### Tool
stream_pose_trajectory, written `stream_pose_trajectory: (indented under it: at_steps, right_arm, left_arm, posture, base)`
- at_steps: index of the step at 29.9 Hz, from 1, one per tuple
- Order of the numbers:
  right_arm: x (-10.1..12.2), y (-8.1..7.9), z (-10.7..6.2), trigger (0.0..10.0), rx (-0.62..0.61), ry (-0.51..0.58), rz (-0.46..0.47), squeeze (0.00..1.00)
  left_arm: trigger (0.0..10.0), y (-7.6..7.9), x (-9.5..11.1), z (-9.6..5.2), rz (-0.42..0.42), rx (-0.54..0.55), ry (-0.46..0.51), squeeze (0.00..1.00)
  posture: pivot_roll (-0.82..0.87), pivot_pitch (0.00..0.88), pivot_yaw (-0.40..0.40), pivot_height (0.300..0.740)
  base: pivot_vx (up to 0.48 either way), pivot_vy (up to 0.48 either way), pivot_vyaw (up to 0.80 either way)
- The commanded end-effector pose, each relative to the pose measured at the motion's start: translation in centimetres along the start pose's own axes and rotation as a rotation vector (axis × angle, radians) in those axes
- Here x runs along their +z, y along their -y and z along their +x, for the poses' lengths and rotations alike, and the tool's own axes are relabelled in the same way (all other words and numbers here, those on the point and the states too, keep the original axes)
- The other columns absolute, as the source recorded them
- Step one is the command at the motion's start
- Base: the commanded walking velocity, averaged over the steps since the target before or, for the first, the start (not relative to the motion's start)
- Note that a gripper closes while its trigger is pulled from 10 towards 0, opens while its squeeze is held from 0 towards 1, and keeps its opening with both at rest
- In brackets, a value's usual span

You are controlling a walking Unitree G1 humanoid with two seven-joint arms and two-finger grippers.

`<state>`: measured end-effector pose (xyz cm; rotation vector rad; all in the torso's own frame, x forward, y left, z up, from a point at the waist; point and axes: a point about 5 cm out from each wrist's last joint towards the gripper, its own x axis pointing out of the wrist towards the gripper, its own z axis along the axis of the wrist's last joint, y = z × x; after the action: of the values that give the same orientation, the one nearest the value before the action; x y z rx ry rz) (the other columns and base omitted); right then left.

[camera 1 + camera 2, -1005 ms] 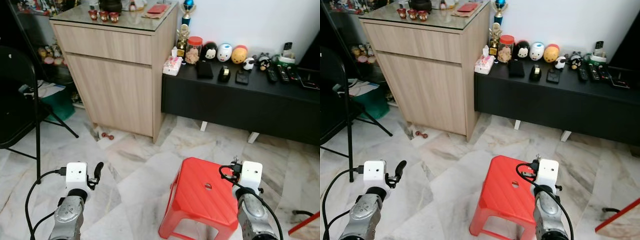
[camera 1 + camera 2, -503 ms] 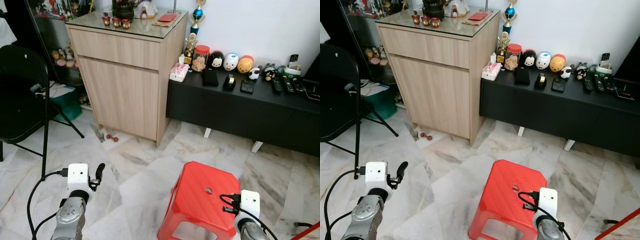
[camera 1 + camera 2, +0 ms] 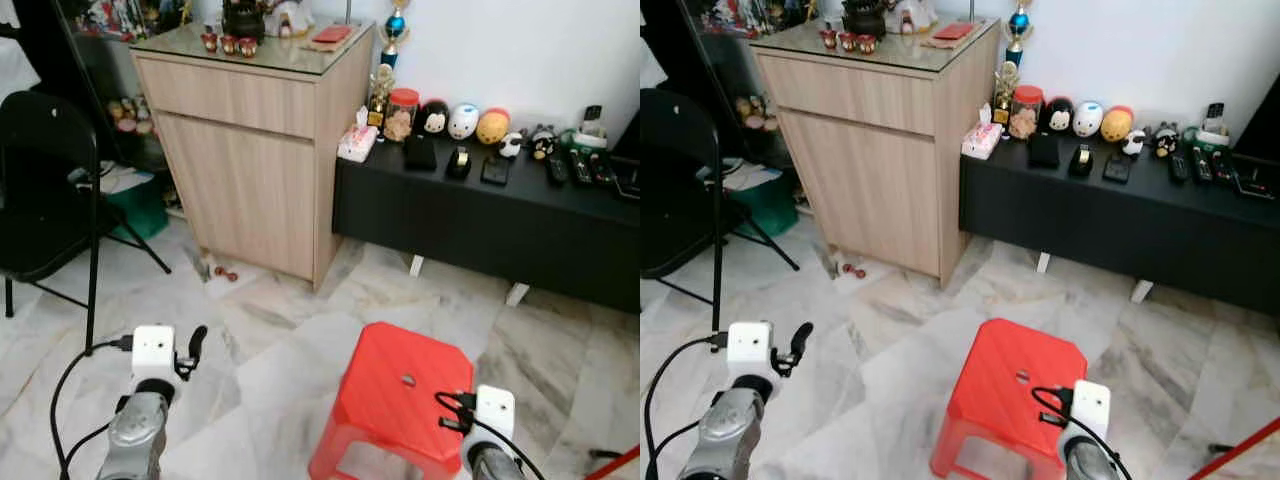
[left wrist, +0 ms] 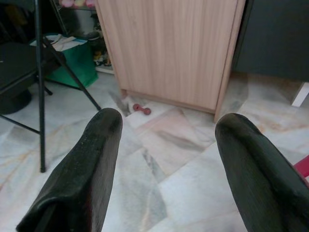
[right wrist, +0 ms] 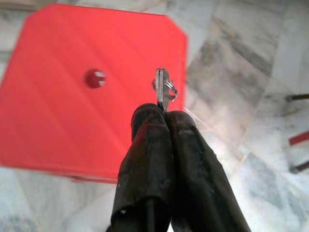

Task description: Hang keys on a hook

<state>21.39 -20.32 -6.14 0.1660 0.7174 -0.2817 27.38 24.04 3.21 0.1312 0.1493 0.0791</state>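
Note:
A small silver key on a ring (image 5: 162, 88) sticks out from the tips of my right gripper (image 5: 162, 112), which is shut on it. It hangs above the edge of a red plastic stool (image 5: 82, 96) and the marble floor. The right arm's white wrist box (image 3: 494, 412) is at the stool's near right corner. My left gripper (image 4: 166, 126) is open with nothing between its black fingers (image 3: 196, 340), high above the floor at the left.
A tall wooden cabinet (image 3: 250, 150) stands ahead, with a low black bench (image 3: 480, 215) of toys and remotes to its right. A black folding chair (image 3: 45, 190) and a green box (image 3: 130, 205) are at the left. A small red item (image 3: 225, 272) lies by the cabinet's foot.
The whole picture has shifted, so the camera moved. My right arm sits lower in the picture than a second ago. The left arm holds its place in the picture.

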Motion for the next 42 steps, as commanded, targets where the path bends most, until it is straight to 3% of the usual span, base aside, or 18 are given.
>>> stream_pose_trajectory:
  at_steps: [1, 16, 24, 30, 37, 42]
  right_arm:
    - [-0.4, 0.0, 0.0, 10.0, -0.011, -0.023, 0.046, 0.0]
    - [-0.6, 0.1, -0.1, 10.0, -0.038, -0.033, 0.132, 0.0]
    - [-0.5, 0.2, -0.1, 10.0, -0.038, -0.026, 0.138, 0.0]
    - [0.1, 0.0, 0.0, 10.0, -0.033, 0.013, 0.141, 0.0]
    - [2.4, -0.5, 0.4, 10.0, -0.013, 0.108, 0.162, 0.0]
    - [4.0, -1.3, 0.7, 10.0, 0.011, 0.165, 0.12, 0.0]
  left_arm:
    - [10.0, 0.1, -0.2, -0.1, 0.022, -0.016, -0.008, 0.0]
    - [10.0, -0.2, 0.2, 0.2, 0.026, -0.017, 0.005, 0.0]
    - [10.0, -0.2, 0.2, 0.2, 0.023, -0.015, 0.007, 0.0]
    - [10.0, 0.0, 0.3, 0.2, 0.022, -0.016, 0.008, 0.0]
    - [10.0, 0.0, 0.3, 0.2, 0.021, -0.016, 0.008, 0.0]
    - [10.0, 0.0, 0.4, 0.4, 0.022, -0.022, 0.01, 0.0]
  posture:
    - [0.19, 0.0, -0.052, 0.74]
    - [0.19, 0.0, -0.048, 0.74]
    - [0.19, 0.0, -0.049, 0.74]
    - [0.18, 0.0, -0.05, 0.74]
    - [0.18, 0.0, -0.045, 0.74]
    - [0.17, 0.0, -0.038, 0.74]
  base:
    - [0.0, -0.431, -0.58]
    - [0.0, -0.43, -0.34]
    - [0.0, -0.431, -0.67]
    - [0.0, -0.428, 0.0]
    - [0.0, -0.427, 0.0]
    - [0.0, -0.428, 0.0]
